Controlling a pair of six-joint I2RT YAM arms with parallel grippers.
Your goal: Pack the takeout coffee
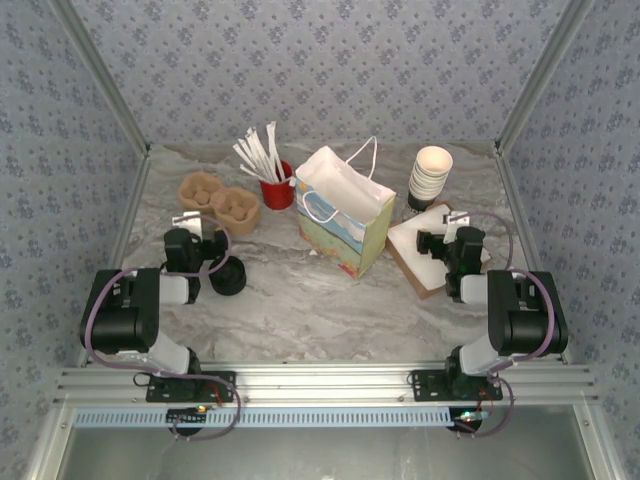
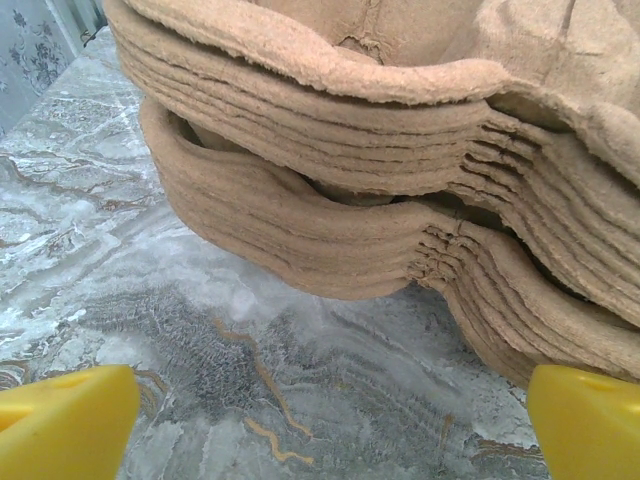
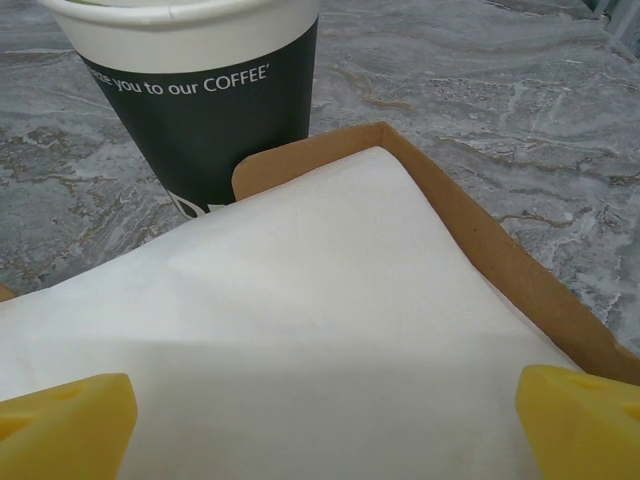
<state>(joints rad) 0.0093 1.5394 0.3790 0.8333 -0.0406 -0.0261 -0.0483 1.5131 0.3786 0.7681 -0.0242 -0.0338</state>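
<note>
Red cup (image 1: pixel 278 192) w/ sticks (image 1: pixel 257 152), box (image 3: pixel 480 232) w/ paper (image 3: pixel 300 310)

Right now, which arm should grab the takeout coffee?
Right, probably. The takeout coffee stands just beside the right gripper, which is open. The right gripper hovers over the paper-lined box, with the gift bag off to its left.

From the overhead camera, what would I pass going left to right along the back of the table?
Stack of brown pulp cup carriers → red cup holding white sticks → gift bag → stack of paper cups.
</note>
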